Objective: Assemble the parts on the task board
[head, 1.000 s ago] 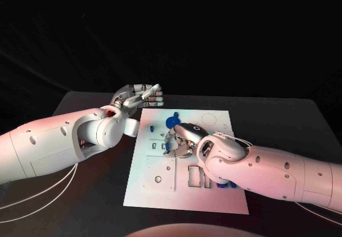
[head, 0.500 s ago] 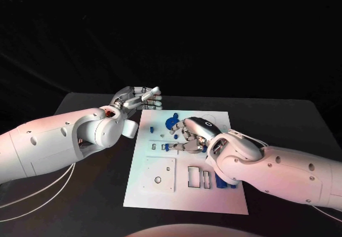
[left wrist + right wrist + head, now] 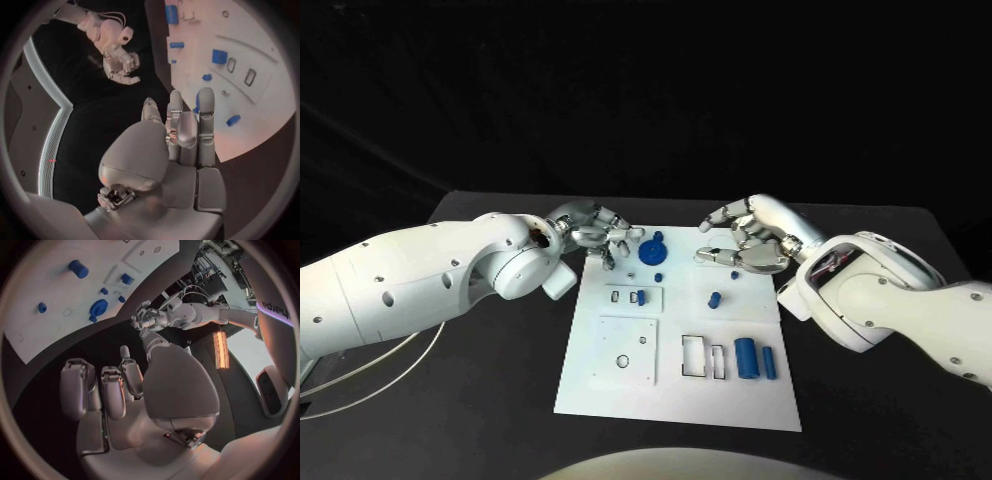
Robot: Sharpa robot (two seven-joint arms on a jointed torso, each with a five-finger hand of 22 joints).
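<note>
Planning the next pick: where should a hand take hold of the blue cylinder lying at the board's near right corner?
Grip the blue cylinder across its long sides near mid-length, coming straight down. It lies flat on the task board, and the right hand is probably nearer.

one task board (image 3: pixel 625 385), two hands, several blue parts
</note>
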